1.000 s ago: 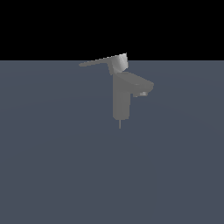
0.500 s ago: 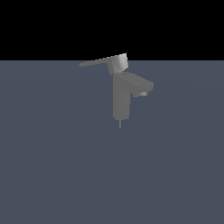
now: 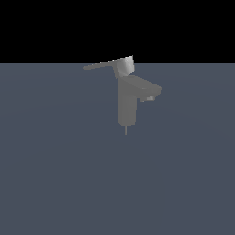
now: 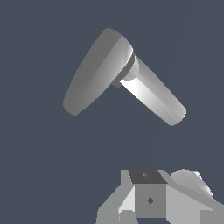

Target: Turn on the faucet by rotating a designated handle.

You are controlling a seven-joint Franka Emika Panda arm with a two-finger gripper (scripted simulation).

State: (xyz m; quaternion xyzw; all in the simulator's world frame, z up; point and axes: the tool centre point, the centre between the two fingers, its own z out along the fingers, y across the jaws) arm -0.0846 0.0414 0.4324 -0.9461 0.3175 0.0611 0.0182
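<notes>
One faucet (image 3: 127,103) stands alone on a flat slate-blue floor (image 3: 55,174), a little right of centre in the exterior view, with a black band above the floor's far edge. It has one handle (image 3: 103,65), one spout (image 3: 146,88) and one thin pin (image 3: 125,130).

Going from the exterior view's left: the handle's thin flat tip comes first, reaching out to the left and nearly level. It widens into a paler blocky cap (image 3: 124,65) sitting on top of the square column. The short thick spout angles down to the exterior view's right, and the pin hangs below the column's base.

No arm shows in the exterior view.

In the wrist view the faucet is seen from above: the handle (image 4: 94,72) appears as a long rounded paddle, and the spout (image 4: 153,96) as a bright bar, the two meeting at an angle. The column is hidden beneath them.

Part of the gripper (image 4: 151,199) fills the lower edge of the wrist view, grey blocks cut off by the frame and well apart from the faucet. Its fingertips are out of frame, so I cannot tell whether the jaws are spread or pressed together.
</notes>
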